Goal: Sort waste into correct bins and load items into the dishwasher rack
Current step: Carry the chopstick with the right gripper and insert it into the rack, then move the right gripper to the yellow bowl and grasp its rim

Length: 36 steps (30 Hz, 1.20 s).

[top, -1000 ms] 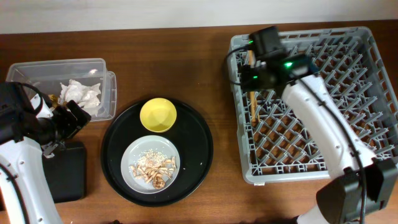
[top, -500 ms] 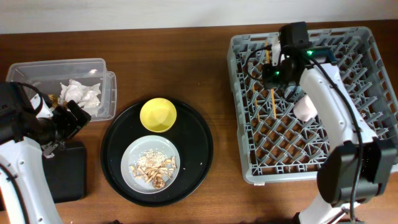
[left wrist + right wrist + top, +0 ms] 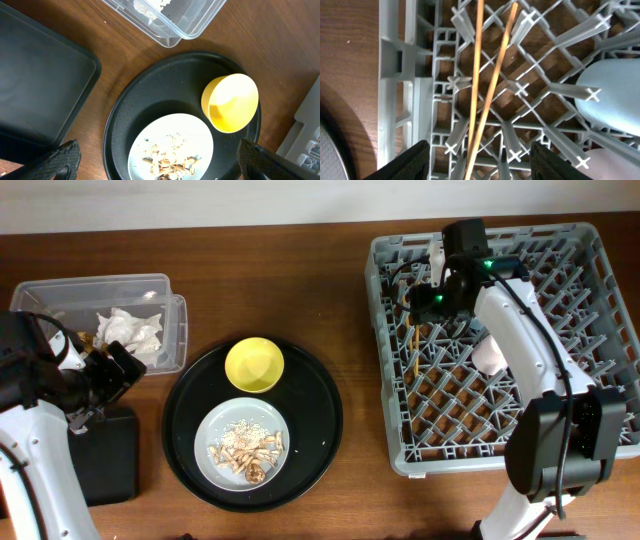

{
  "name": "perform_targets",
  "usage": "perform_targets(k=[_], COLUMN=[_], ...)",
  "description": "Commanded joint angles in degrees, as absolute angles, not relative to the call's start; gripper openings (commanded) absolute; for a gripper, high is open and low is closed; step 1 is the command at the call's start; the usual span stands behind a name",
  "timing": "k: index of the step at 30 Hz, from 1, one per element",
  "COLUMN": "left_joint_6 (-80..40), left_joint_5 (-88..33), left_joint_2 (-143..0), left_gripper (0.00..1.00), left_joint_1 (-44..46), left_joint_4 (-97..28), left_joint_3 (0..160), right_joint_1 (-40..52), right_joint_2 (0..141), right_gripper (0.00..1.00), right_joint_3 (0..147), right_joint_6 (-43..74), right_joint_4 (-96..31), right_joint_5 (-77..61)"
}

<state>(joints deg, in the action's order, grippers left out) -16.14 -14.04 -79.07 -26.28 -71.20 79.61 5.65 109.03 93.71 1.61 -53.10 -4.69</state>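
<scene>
Two wooden chopsticks (image 3: 490, 85) lie loose on the pegs at the left side of the grey dishwasher rack (image 3: 386, 385), seen from above as chopsticks (image 3: 410, 345). My right gripper (image 3: 481, 167) hovers open over their near ends, jaws apart on either side and touching nothing. A light-blue cup (image 3: 612, 102) and a pink cup (image 3: 490, 357) sit in the rack beside them. My left gripper (image 3: 112, 375) is open and empty, between the clear box (image 3: 60, 292) and the round tray. The yellow bowl (image 3: 254, 364) and the grey-white plate (image 3: 213, 430) with beige crumbs (image 3: 246, 450) rest on that tray.
A large round black tray (image 3: 315, 415) carries the bowl and plate. The clear box holds crumpled white tissue (image 3: 128, 330). A shallow black rectangular tray (image 3: 108, 460) lies at the front left, under my left arm.
My right gripper has opened and let go of one of the chopsticks, which now lie in the rack's left part. The left arm has not moved.
</scene>
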Motion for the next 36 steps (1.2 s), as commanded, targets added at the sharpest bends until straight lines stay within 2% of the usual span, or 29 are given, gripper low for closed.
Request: perform_targets(k=[1, 6, 12, 20, 26, 30, 33, 36], left_joint_6=[-16.71, -16.71, -16.71, -16.71, -16.71, -16.71, -16.71, -16.71], left_joint_5=[-13.65, -13.65, -13.65, -13.65, -13.65, -13.65, -13.65, -13.65], left_joint_2=[-78.52, -78.52, -78.52, -78.52, -78.52, -78.52, -78.52, -78.52], left_gripper=[0.99, 1.0, 1.0, 0.99, 1.0, 0.99, 0.99, 1.0], left_joint_1=[-26.59, -26.59, -26.59, -26.59, -26.59, -26.59, -26.59, -26.59], left_joint_4=[-71.24, -71.24, -71.24, -71.24, -71.24, -71.24, -71.24, -71.24], left_joint_3=[79.77, 79.77, 79.77, 79.77, 79.77, 79.77, 79.77, 79.77], right_joint_1=[5.65, 7.01, 16.03, 35.86, 43.92, 48.01, 51.42, 54.04], right_joint_2=[109.16, 106.48, 102.91, 107.87, 114.19, 115.7, 115.72, 116.92], right_gripper=[0.65, 0.64, 0.65, 0.66, 0.7, 0.7, 0.82, 0.89], right_joint_3=[93.78, 93.82, 93.82, 93.8, 93.8, 93.8, 93.82, 93.82], right_joint_6=[3.92, 6.26, 6.26, 14.06, 19.4, 15.84, 9.58, 7.2], right_joint_4=[-54.37, -57.76, -58.02, -43.03, -34.26, -30.09, -26.26, -23.88], right_joint_5=[-8.84, -16.56, -19.92, -11.07, -5.21, -6.35, -4.14, 2.7])
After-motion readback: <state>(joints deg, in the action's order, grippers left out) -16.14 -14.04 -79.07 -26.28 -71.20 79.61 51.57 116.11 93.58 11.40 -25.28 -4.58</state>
